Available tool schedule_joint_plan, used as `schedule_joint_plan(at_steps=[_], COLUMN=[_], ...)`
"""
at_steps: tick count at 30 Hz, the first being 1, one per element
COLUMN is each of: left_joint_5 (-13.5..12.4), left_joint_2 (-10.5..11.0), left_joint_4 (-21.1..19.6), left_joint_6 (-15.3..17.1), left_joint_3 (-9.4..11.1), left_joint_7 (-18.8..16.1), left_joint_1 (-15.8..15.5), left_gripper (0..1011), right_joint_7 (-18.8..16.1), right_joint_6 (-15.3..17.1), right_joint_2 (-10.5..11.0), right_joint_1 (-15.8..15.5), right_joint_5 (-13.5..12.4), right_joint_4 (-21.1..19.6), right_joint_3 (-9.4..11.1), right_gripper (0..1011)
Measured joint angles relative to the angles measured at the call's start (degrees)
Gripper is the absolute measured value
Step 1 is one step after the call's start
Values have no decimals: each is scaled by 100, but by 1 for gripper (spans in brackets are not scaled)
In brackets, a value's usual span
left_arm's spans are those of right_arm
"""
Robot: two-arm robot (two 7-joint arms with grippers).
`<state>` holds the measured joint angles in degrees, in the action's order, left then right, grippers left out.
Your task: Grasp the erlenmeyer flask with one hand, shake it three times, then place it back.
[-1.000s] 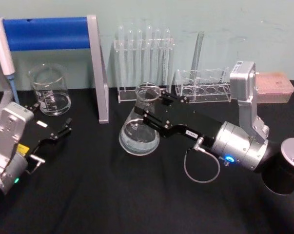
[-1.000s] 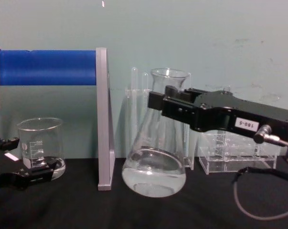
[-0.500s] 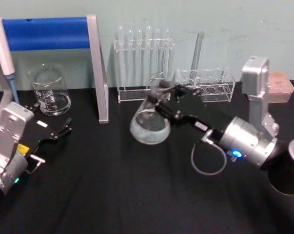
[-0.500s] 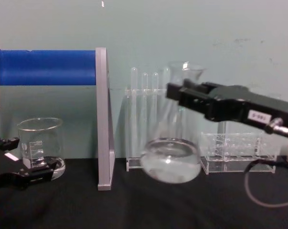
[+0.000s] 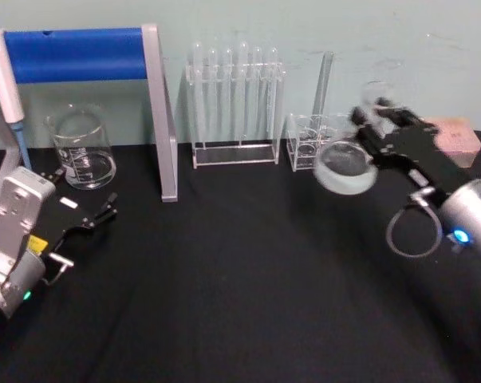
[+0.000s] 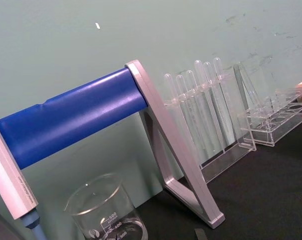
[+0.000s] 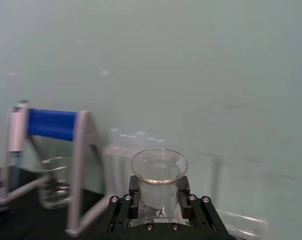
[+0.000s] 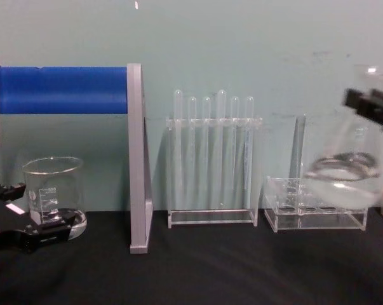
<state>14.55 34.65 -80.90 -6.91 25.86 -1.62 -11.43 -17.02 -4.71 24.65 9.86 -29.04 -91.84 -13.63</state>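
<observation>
two claws show from the head. my right claw is clamped on the neck of the erlenmeyer flask, well to the right of the test tube rack and up off the black cloth. the flask hangs in front of the low rack that stands just right of the test tube rack. my left claw sits low, well to the left of the test tube rack, past the blue-bar stand, with its fingers spread apart. the beaker stands left of the test tube rack too, on the far side of the stand's grey leg.

from my left wrist, that grey leg stands between the beaker and the test tube rack, and the low rack lies just beyond the test tube rack.

from my right wrist, the flask's round rim sits between my two black fingers, which press its neck from either side. the test tube rack stands farther off behind it, with the stand and the beaker beyond that.

from the chest, the flask hangs far to the right of the test tube rack, blurred, with clear liquid in its wide base. it leans, its neck farther from the test tube rack than its base. my right claw grips it high on the neck. my left claw rests far left of the test tube rack, just in front of the beaker, fingers parted.
</observation>
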Motion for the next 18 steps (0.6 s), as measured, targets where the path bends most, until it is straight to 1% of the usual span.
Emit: schedule_joint_plan(at_steps=[4,7,10,13,17,18], left_joint_5=[0,-1,0,0,0,0], left_joint_2=[0,0,0,0,0,0], left_joint_4=[0,0,0,0,0,0], left_joint_6=[0,0,0,0,0,0], left_joint_3=[0,0,0,0,0,0], left_joint_7=[0,0,0,0,0,0], left_joint_1=[0,0,1,0,0,0], left_gripper=[1001,1001,1001,1001,1001,1001], right_joint_7=[300,388,408,383,238,134], right_joint_6=[-7,-7,3,14,51,73], right_joint_2=[32,31,16,-3,-48,-70], right_joint_1=[-246,-361,-433,-457,-455,-426], right_joint_5=[75,116,148,165,181,183], right_joint_4=[-151,-230,-292,-319,-333,-334], right_joint_3=[326,463,533,551,515,460], right_gripper=[449,449,449,449,449,449])
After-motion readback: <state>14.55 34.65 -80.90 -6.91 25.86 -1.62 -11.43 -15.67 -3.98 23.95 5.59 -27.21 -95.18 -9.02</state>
